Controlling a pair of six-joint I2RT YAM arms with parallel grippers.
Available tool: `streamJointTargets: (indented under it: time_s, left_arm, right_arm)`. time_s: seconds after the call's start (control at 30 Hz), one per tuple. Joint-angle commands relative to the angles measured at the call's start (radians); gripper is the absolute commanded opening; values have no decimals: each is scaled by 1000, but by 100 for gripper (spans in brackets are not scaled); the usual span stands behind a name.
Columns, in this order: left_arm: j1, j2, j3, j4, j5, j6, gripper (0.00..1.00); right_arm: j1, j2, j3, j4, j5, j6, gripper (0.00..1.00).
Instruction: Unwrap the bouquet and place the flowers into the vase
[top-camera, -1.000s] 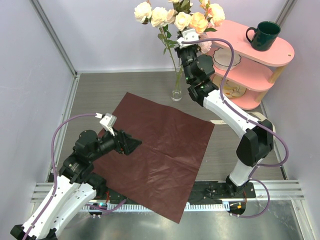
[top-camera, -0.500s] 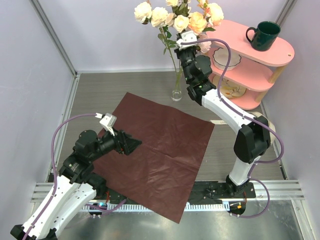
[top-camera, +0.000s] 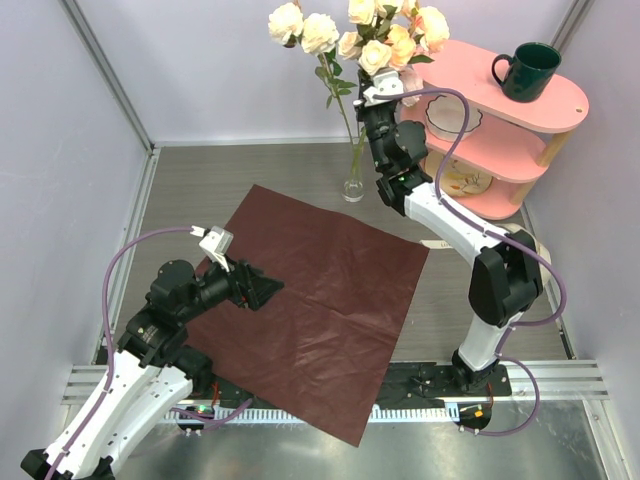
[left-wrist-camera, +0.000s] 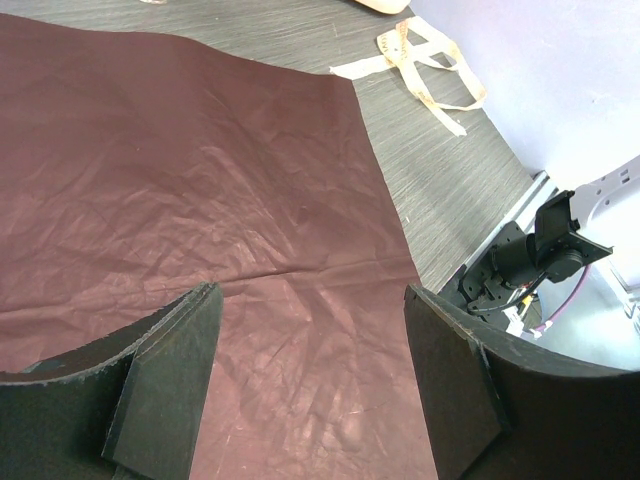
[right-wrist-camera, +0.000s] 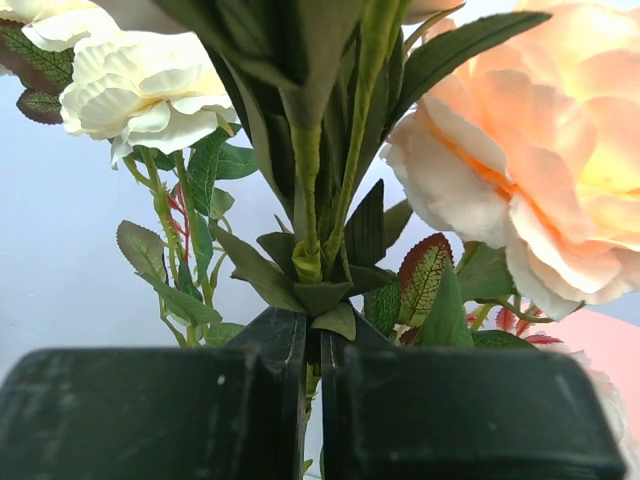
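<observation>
My right gripper (right-wrist-camera: 312, 345) clamps the green stems of the cream and pale-pink roses (top-camera: 375, 55) to steer them into the slim clear glass vase (top-camera: 353, 187) directly below. My left gripper (top-camera: 268, 290) idles, jaws apart, over the maroon paper (top-camera: 330, 290).

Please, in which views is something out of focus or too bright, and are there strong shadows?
Top external: soft even light, all sharp, no hard shadows on the wrapping paper. Left wrist: paper creases sharp, slight sheen; the left gripper's fingers dark. Right wrist: the right gripper's fingers, shut on a flower stem, blurred and dark; the peach rose bright, slightly soft.
</observation>
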Motion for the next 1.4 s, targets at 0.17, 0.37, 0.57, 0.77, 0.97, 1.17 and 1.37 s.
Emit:
streamJointTargets:
  time_s: [0.17, 0.37, 0.57, 0.77, 0.97, 1.17, 1.37]
  left_arm:
    - [-3, 16, 16, 39, 31, 12, 77]
    - [-3, 14, 14, 40, 34, 10, 77]
    - [-3, 20, 14, 43, 37, 10, 77]
    - [-3, 19, 13, 45, 38, 9, 77]
    - [-3, 26, 13, 50, 45, 10, 78]
    - [-3, 31, 13, 50, 48, 10, 77]
    - [-3, 25, 11, 51, 48, 9, 77]
  right_arm:
    - [-5, -77, -13, -52, -12, 19, 1]
    - [-4, -108, -28, -55, -24, 25, 1]
    - [-5, -119, -28, -61, -26, 22, 1]
    - [-4, -131, -46, -66, -23, 23, 1]
    - [-4, -142, -46, -66, -18, 11, 1]
    - [-4, -148, -46, -69, -20, 9, 1]
    - [-4, -122, -65, -46, -18, -6, 1]
